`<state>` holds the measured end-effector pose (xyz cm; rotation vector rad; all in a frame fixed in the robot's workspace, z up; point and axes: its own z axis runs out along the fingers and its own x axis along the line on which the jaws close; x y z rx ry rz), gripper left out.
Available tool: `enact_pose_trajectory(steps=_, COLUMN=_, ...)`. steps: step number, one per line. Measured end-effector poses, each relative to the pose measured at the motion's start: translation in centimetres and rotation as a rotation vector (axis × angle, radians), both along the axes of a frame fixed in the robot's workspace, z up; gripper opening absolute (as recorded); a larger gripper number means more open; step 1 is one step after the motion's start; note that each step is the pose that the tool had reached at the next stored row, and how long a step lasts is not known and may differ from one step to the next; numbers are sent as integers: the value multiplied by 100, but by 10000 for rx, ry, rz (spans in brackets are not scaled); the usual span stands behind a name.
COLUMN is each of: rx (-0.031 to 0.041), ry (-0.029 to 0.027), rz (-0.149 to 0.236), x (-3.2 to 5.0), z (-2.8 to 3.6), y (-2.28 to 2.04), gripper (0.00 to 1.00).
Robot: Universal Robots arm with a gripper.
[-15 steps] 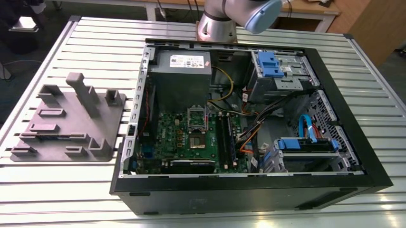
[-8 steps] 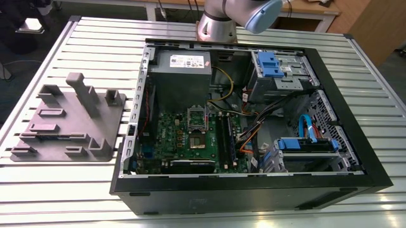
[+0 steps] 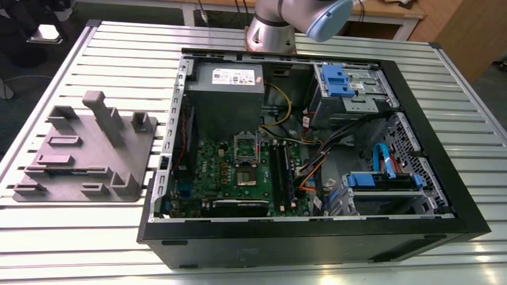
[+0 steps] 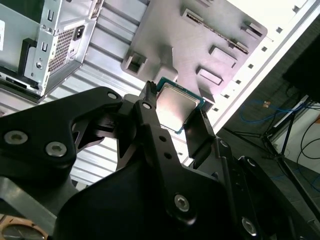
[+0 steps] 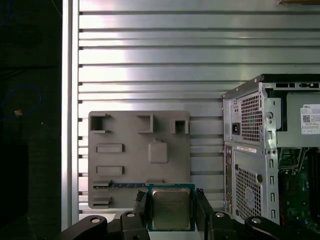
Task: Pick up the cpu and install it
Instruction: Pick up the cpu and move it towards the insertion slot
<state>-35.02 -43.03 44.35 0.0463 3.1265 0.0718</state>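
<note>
The cpu (image 4: 177, 106) (image 5: 171, 208), a flat square chip with a silver-grey metal top and a thin blue-green edge, is clamped by two opposite sides between the black fingers (image 4: 196, 134) of the gripper (image 4: 176, 107) (image 5: 171, 205). The jaws stand only as far apart as the chip is wide, with nothing else in their grasp. The chip is carried clear of the bench, its metal top facing the wrist cameras. Behind it, in both wrist views, lies the grey fixture plate (image 4: 200, 45) (image 5: 130, 170) with its raised blocks.

In the exterior view the fixture plate (image 3: 87, 160) rests flat on the slatted metal bench (image 3: 119, 47), towards the bench edge at the exterior view's left. The open computer case (image 3: 317, 234) lies just beside the plate, not touching it, and takes up the bench's middle and the exterior view's right. Inside the case lies the green motherboard (image 3: 230, 172), which bears a dark square socket (image 3: 247, 149) with a metal frame. The arm (image 3: 273, 27) rises at the far edge of the bench, behind the case.
</note>
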Motion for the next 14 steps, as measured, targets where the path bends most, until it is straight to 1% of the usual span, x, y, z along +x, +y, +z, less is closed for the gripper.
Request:
enact_pose_trajectory(steps=5, rx=0, ry=45, rz=-1, x=149, z=-24, y=0, gripper=47)
enact_pose_trajectory(steps=9, rx=1, ry=102, rz=0, x=276, z=-60, y=0, gripper=47)
enact_pose_trajectory(steps=14, rx=0, ry=188, rz=0, x=453, z=-101, y=0, gripper=47)
